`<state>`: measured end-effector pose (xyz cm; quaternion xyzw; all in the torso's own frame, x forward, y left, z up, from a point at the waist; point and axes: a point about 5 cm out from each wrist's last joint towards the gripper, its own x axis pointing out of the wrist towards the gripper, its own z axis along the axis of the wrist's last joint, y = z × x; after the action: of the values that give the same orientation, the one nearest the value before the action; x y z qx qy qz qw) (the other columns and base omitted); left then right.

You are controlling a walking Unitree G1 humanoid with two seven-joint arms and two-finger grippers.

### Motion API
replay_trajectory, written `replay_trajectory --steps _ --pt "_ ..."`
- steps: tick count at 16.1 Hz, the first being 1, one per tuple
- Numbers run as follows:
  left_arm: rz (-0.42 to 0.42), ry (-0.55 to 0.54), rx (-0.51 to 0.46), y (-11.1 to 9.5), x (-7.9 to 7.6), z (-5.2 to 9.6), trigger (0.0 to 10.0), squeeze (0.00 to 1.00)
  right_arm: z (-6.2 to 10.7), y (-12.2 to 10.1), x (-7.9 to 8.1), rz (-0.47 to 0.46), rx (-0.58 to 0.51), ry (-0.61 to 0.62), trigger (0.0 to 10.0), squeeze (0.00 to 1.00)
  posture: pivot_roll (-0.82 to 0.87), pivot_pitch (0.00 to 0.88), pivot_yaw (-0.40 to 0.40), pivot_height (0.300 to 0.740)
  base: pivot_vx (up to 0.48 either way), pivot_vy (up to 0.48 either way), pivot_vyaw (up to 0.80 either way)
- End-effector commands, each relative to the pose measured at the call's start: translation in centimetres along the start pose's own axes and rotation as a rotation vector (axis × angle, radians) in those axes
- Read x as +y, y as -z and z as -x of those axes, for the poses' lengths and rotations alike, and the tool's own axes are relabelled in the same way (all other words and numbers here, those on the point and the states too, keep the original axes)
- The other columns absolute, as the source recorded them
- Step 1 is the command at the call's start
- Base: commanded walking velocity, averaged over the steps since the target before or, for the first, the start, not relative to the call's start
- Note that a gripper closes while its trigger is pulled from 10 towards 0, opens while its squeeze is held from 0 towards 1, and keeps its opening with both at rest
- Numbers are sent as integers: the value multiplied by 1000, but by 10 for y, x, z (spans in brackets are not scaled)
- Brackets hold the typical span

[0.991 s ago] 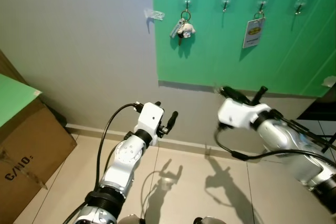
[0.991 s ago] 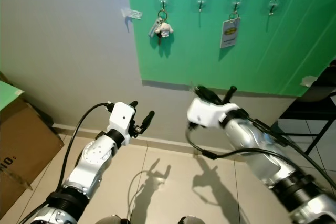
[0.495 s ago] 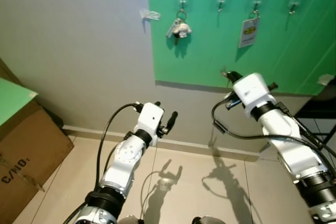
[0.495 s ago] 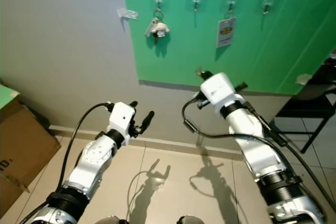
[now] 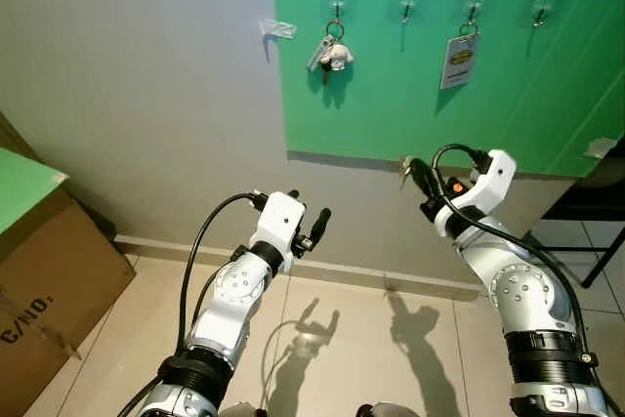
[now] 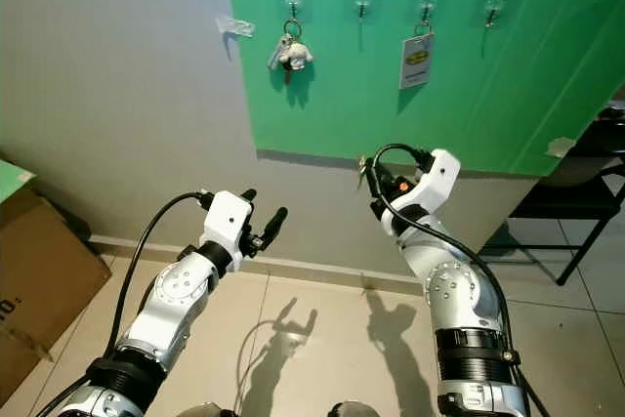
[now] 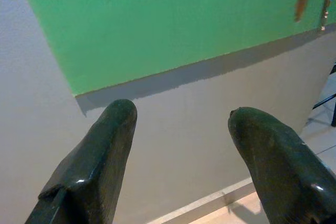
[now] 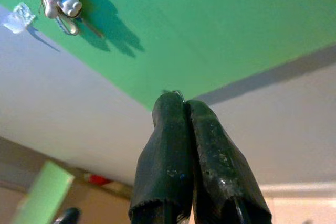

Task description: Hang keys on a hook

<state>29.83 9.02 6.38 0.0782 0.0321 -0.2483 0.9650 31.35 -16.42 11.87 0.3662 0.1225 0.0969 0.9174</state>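
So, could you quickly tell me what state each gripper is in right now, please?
Left gripper: open, holding nothing, facing the wall.
Right gripper: closed, with a small metal bit at the fingertips, probably the keys; hard to confirm.

**Even indoor light, sharp head views, soft wrist close-ups**

Bright, direct light falls from above and behind. The arms cast crisp dark shadows on the floor (image 5: pixel 322 329) at lower centre. Hanging items throw short shadows on the green wall panel (image 5: pixel 391 95). Straight lines stay straight at the frame edges. Fingers (image 7: pixel 100 150) look soft, with small highlights.
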Motion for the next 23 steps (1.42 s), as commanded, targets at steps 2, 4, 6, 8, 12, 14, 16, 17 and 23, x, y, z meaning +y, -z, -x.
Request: replay_trajectory --steps 2,4,6,8,12,14,16,17,23 --pt "-2 15 5 -1 -2 0 10000 0 4 -10 5 -34 21 -12 10000 0 -141 61 5 740 0 0 0" --pt "-1 61 4 -2 -4 -1 10000 0 5 -15 4 -9 27 -15 10000 0 -142 62 4 740 0 0 0" --pt "-7 130 41 -1 -8 -4 10000 0 7 -21 6 59 50 -33 10000 0 -143 63 3 740 0 0 0" --pt "6 244 73 -1 -7 -4 10000 0 9 -28 9 119 81 -68 10000 0 -143 62 0 740 0 0 0" --pt "-72 354 54 -28 34 -13 0 1000 26 -31 11 293 214 -174 10000 0 -142 54 1 740 0 0 0" --pt "-69 348 17 -44 44 -18 0 1000 34 -37 9 348 243 -196 10000 0 -147 50 2 740 0 0 0" --pt "-66 390 -11 -53 47 -19 0 149 34 -46 11 370 222 -209 10000 0 -153 40 8 740 0 0 0" --pt "-76 411 -26 -57 49 -20 0 0 35 -50 13 387 209 -221 10000 0 -153 40 8 740 0 0 0" --pt "-169 686 48 -59 45 -13 0 0 39 -35 29 454 380 -382 10000 0 -167 44 13 740 0 0 0"
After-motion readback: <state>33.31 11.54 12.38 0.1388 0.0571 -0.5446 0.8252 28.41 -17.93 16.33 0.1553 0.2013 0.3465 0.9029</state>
